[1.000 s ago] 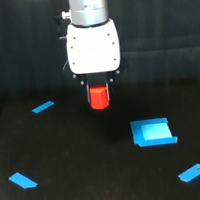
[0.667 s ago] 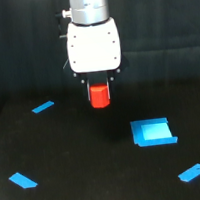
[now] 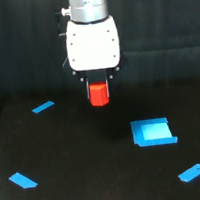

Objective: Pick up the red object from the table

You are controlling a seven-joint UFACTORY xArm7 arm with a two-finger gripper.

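Exterior view: 1 gripper (image 3: 98, 91), jaws clamped on the 1 red object (image 3: 99, 94), held clear above the table (image 3: 85, 165). 1 blue square piece (image 3: 152, 132) at 4 o'clock of it; 3 blue strips: 9 o'clock (image 3: 43, 107), 8 o'clock (image 3: 23, 180), 5 o'clock (image 3: 192, 172)

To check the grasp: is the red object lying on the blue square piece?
No, the red object sits between the fingers under the gripper, apart from the blue square piece.
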